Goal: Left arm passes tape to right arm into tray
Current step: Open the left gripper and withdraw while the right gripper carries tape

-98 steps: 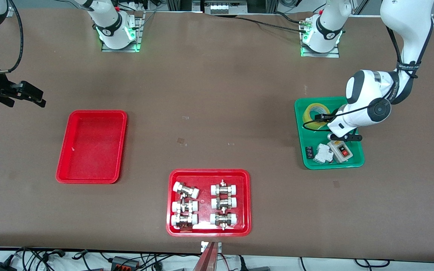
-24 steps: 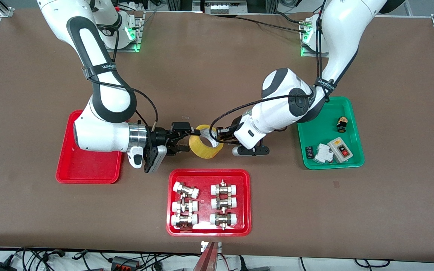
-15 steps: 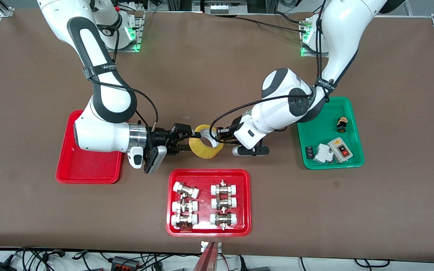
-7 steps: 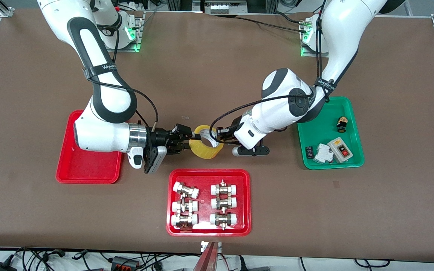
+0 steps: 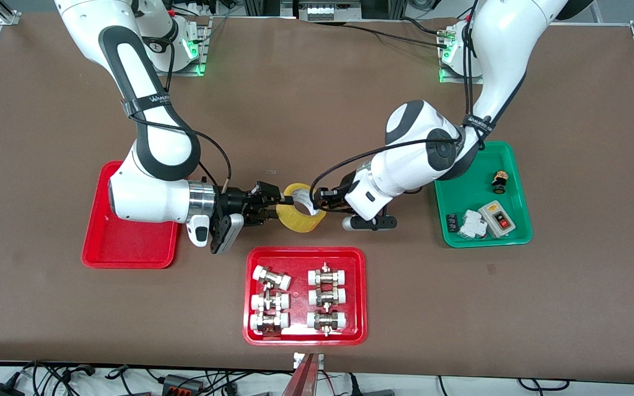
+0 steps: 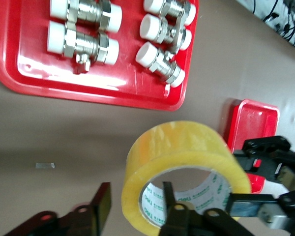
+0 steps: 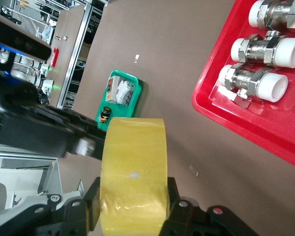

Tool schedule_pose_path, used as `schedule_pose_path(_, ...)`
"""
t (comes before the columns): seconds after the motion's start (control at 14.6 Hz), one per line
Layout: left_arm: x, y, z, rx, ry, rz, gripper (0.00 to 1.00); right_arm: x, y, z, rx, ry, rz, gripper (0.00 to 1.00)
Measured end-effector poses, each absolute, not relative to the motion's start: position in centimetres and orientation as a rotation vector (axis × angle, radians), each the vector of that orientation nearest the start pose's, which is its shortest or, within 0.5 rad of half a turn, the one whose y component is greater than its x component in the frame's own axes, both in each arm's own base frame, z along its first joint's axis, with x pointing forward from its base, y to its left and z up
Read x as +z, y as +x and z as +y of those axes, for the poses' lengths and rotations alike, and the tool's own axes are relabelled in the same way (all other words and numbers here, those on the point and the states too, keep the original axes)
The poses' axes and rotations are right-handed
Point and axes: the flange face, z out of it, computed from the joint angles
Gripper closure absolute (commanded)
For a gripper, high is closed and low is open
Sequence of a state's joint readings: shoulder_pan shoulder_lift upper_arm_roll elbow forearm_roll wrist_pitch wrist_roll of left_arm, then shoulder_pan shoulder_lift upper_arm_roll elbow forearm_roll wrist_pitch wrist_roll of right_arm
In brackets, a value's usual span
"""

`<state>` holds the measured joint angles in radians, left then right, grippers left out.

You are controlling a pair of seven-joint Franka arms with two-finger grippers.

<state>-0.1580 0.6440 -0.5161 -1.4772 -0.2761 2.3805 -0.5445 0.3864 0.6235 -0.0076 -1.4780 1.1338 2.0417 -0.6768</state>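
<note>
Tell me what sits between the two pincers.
The tape, seen in the front view: right pincer grips its wall, while the left pincer looks open.

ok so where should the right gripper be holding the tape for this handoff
Across the tape's width, one finger on each flat side face, coming from the right arm's end of the table. That rim faces the right gripper, and the right wrist view shows its fingers closed that way. The left gripper has one finger inside the core, the other outside and looks open, so the rim toward it is taken.
</note>
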Motion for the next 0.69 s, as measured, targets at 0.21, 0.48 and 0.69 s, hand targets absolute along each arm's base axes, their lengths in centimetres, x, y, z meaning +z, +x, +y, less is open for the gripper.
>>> schedule_pose_path(0.21,39.3,63.4,-36.7,-0.082,2.558,0.253,0.00,33.3,65.2,31.5,-0.112,-2.107,-0.501,0.71)
schedule_pose_path(0.48,44.5,64.0,-28.8,-0.220,2.637,0.289,0.00,33.0,65.4,31.0,-0.143,-2.102,-0.547,0.71)
schedule_pose_path(0.69,47.9,62.9,-22.6,-0.342,2.711,0.320,0.00,32.1,67.2,26.6,-0.157,-2.134,-0.487,0.73)
